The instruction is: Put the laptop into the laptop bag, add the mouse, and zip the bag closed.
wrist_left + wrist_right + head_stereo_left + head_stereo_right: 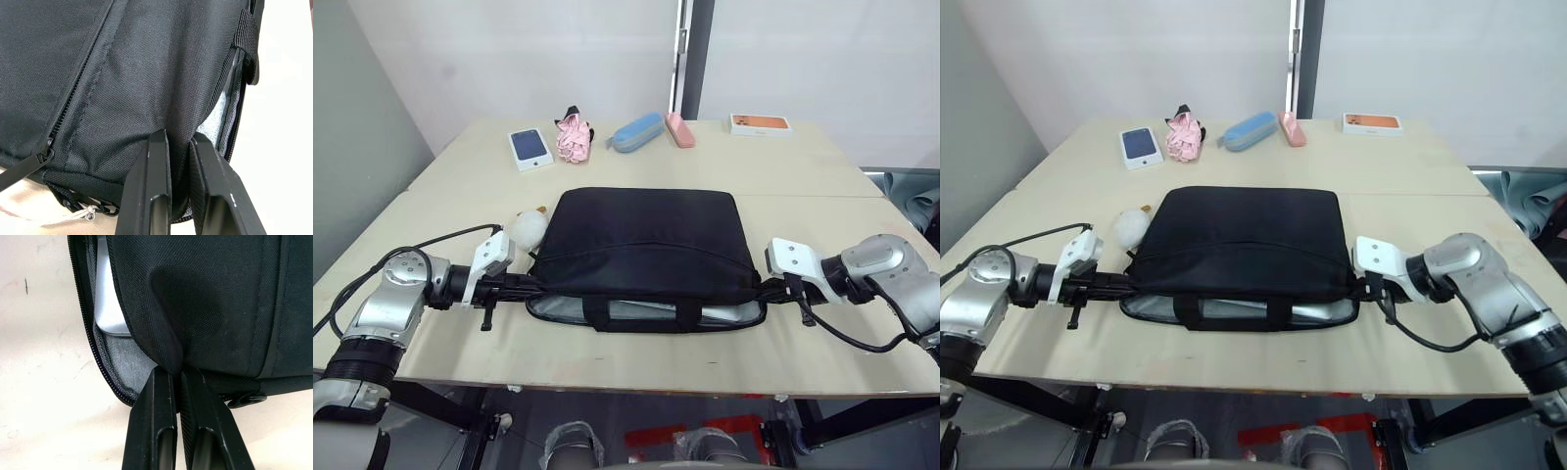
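With the laptop [111, 303] already inside the laptop bag [646, 240] on the bench [803, 166], each hand, left hand [178, 147] and right hand [176, 377], pinches the upper flap at its end; let the flap down over the laptop and let go, to close the mouth for zipping

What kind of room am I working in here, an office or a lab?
Probably a lab or test room set up like an office desk: a plain light wooden table against bare white walls, holding desk items such as the laptop bag, a blue pencil case and a small white box.
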Robot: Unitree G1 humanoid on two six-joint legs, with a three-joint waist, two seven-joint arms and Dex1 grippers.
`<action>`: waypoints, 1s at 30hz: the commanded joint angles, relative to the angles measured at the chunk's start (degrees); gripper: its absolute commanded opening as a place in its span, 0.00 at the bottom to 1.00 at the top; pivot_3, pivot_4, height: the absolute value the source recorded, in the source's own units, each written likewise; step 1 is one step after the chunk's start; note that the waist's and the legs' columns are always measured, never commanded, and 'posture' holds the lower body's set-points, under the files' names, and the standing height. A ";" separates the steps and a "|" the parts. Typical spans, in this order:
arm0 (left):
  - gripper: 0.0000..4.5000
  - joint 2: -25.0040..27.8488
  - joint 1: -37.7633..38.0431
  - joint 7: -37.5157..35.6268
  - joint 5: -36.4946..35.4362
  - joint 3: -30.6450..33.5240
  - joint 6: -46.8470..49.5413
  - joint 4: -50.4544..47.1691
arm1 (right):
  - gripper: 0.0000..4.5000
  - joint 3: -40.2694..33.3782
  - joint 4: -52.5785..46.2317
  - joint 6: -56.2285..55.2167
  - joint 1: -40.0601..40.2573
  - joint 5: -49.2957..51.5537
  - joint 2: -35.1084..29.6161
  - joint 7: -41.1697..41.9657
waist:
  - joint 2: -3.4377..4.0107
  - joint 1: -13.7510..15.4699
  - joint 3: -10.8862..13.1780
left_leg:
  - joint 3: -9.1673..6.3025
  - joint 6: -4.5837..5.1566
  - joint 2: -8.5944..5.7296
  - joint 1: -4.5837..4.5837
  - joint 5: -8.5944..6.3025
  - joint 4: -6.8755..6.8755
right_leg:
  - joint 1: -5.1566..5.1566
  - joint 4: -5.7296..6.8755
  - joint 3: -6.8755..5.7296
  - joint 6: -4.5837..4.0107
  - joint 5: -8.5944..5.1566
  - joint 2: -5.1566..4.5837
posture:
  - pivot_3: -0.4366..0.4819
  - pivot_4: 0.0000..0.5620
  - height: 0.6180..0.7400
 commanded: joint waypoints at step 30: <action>1.00 14.37 -0.40 -0.53 -39.45 18.03 39.01 -29.90 | 0.99 -36.41 -28.25 30.18 25.39 40.08 4.08 -9.14 | -0.02 1.39 0.10 | 0.07 -0.13 0.20 -0.05 -0.08 -0.23 | -0.03 -0.42 -0.09 -0.04 -0.03 0.15 | 0.48 0.27 1.00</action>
